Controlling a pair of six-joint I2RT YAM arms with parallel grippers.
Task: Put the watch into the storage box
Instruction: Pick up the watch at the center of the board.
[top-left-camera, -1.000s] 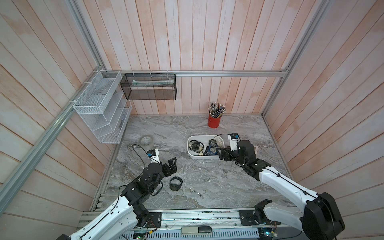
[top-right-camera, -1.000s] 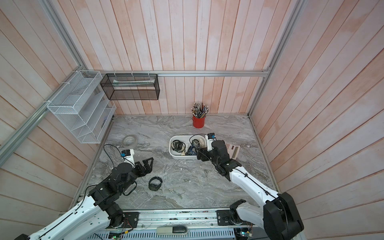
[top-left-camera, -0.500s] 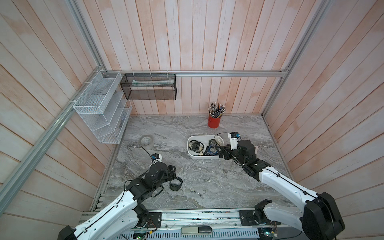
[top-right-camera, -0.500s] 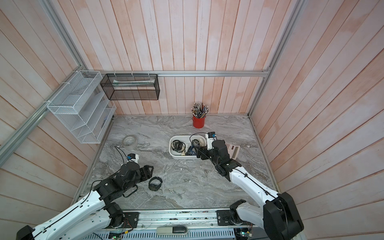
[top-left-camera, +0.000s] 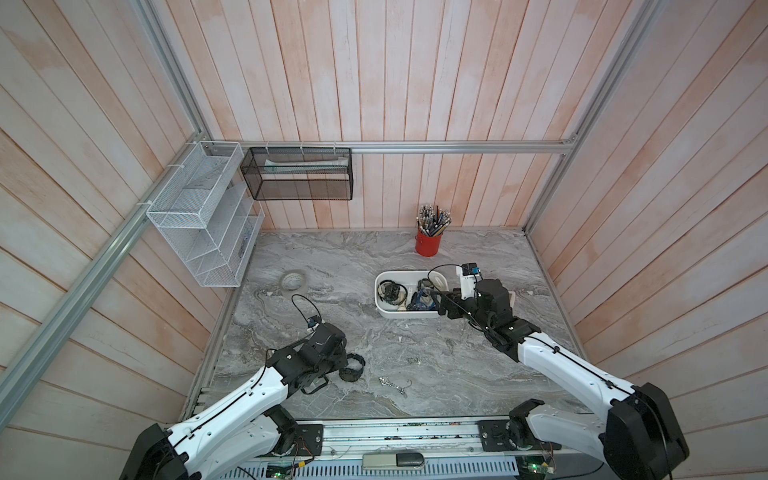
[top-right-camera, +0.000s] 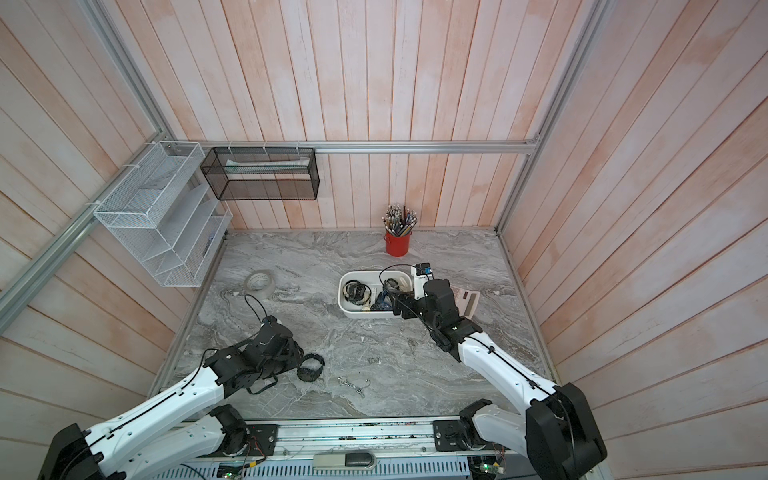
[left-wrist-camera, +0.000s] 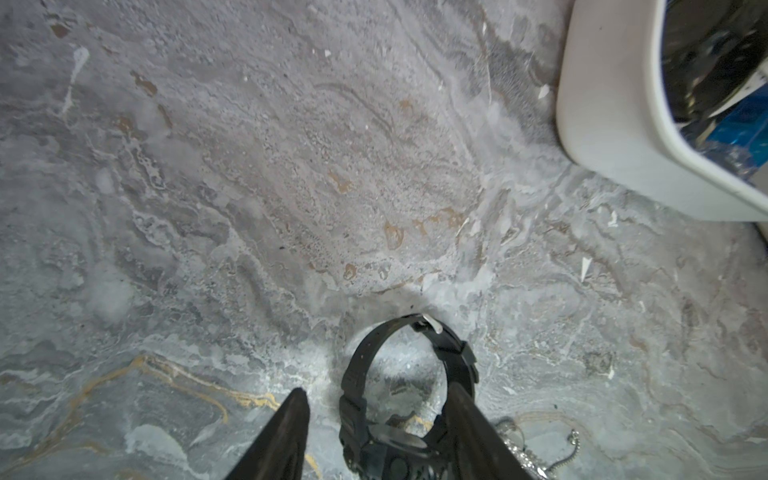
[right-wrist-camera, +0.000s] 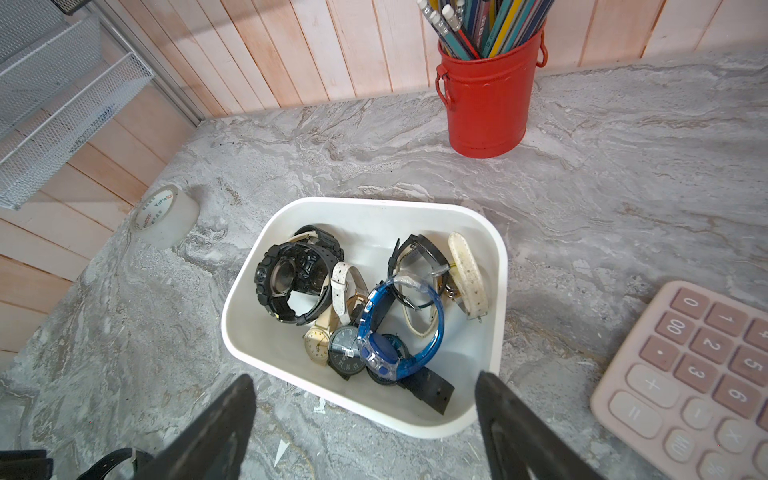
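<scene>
Since a second earlier the left arm had come down from its raised pose to the desk, and the left pincer (left-wrist-camera: 376, 390) had narrowed from fully spread to roughly half. Its two black fingers straddled the case end of the chunky black plastic wristwatch (left-wrist-camera: 388, 438), whose strap was buckled into a loop. One finger lay against the watch, while a strip of bare desk showed between the other finger and the strap, so nothing was clamped. The watch lay on the grey marble-patterned desk (top-left-camera: 415, 353) near the robot's side, with a thin silver chain (top-left-camera: 392, 382) just beside it. The shallow white plastic storage box (top-left-camera: 405, 312) sat well apart, farther back, holding several watches, a translucent blue one (right-wrist-camera: 415, 357) among them. The right pincer (right-wrist-camera: 365, 376) had not moved: spread wide and empty, it hung at one end of the box. Near it lay a pink calculator (right-wrist-camera: 685, 374); beyond stood a red metal bucket of pencils (right-wrist-camera: 486, 104) and a roll of clear tape (right-wrist-camera: 166, 216).
</scene>
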